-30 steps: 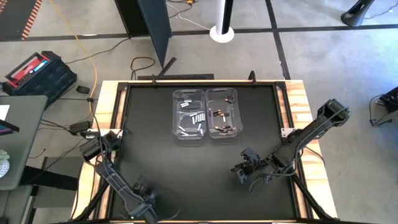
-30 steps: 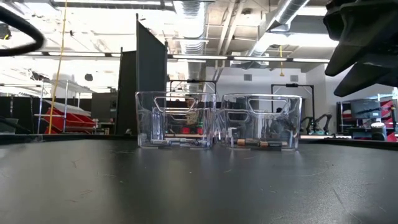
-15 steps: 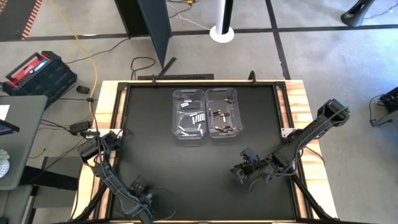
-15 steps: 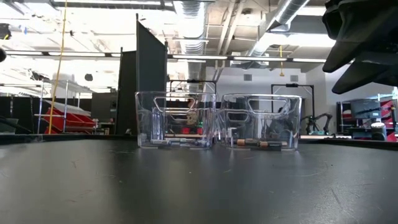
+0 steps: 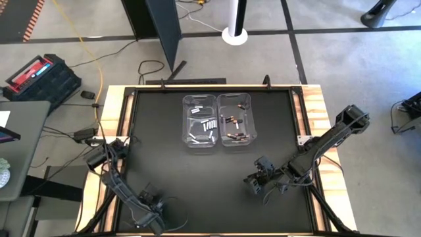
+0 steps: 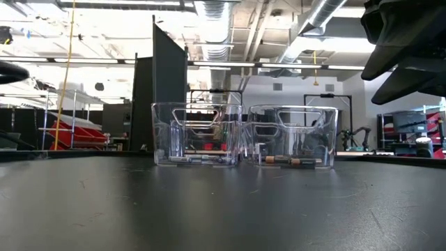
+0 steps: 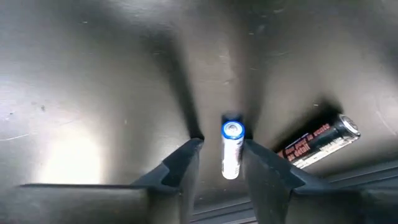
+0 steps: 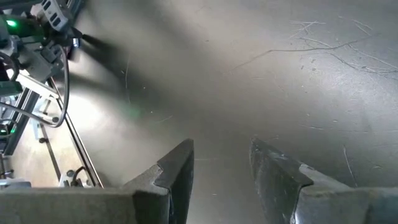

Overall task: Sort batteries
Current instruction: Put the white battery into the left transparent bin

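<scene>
Left end effector (image 5: 152, 209) low at the worktop (image 5: 164, 171) near edge, left corner, fingers (image 7: 183, 165) narrowing around a white battery (image 7: 231, 149); contact not clear. Dark battery (image 7: 317, 142) just beside, only the left wrist view shows both. Right end effector (image 5: 253, 184) right of centre over bare worktop, jaws apart, empty. Two clear bins (image 5: 217, 120) at far side hold sorted batteries (image 5: 209, 125); wide open mat between.

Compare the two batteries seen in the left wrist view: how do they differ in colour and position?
The white battery is pale with a blue end; the dark battery is black with reddish lettering. The white battery lies between the fingers of the left hand; the dark battery lies off to one side, outside them, at an angle to the white one. Both are small cylinders lying on the black table.
</scene>
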{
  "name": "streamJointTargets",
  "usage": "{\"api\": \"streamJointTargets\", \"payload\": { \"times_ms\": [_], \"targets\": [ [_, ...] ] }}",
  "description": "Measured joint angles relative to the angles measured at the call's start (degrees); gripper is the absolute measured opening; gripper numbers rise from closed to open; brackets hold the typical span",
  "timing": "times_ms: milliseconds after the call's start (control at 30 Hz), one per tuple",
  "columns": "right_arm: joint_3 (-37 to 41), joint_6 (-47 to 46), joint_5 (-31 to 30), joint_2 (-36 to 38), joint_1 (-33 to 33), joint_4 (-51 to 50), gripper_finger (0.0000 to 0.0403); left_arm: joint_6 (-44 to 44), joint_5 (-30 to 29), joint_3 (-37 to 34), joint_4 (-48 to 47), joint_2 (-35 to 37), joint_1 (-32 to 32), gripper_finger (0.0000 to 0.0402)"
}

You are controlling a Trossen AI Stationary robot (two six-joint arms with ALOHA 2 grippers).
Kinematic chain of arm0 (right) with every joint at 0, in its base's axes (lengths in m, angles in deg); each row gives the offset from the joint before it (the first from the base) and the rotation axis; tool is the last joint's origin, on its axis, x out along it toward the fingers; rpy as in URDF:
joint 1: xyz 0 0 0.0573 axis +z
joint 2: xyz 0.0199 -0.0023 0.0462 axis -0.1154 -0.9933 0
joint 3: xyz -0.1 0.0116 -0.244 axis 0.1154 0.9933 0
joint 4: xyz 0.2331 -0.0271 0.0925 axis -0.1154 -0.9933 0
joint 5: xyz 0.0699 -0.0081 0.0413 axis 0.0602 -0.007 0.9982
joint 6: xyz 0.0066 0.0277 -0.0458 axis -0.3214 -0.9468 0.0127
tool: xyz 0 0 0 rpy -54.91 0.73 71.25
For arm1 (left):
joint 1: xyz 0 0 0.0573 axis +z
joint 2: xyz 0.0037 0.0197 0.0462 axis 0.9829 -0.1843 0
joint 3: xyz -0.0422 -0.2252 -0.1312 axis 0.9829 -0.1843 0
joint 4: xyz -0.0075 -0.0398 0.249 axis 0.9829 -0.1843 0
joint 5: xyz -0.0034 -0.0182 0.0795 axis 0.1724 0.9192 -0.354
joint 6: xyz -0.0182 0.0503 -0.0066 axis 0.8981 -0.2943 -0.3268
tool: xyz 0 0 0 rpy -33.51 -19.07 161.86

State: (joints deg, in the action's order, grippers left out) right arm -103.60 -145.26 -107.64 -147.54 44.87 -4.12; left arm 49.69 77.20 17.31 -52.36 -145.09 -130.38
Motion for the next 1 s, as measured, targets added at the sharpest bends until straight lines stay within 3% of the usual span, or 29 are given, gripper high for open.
{"api": "streamJointTargets", "payload": {
  "times_ms": [400, 1000],
  "targets": [
    [0.0, 0.55, 0.0, 0.0, -0.01, -0.04, 0.0173, 0.54, 0.01, -0.04, 0.07, -0.07, 2.95, 0.0033],
    [0.0, 20.22, -0.01, 0.0, 0.01, 0.33, 0.0173, 13.12, 2.64, -0.04, 0.67, -0.15, 8.82, 0.004]
  ]
}}
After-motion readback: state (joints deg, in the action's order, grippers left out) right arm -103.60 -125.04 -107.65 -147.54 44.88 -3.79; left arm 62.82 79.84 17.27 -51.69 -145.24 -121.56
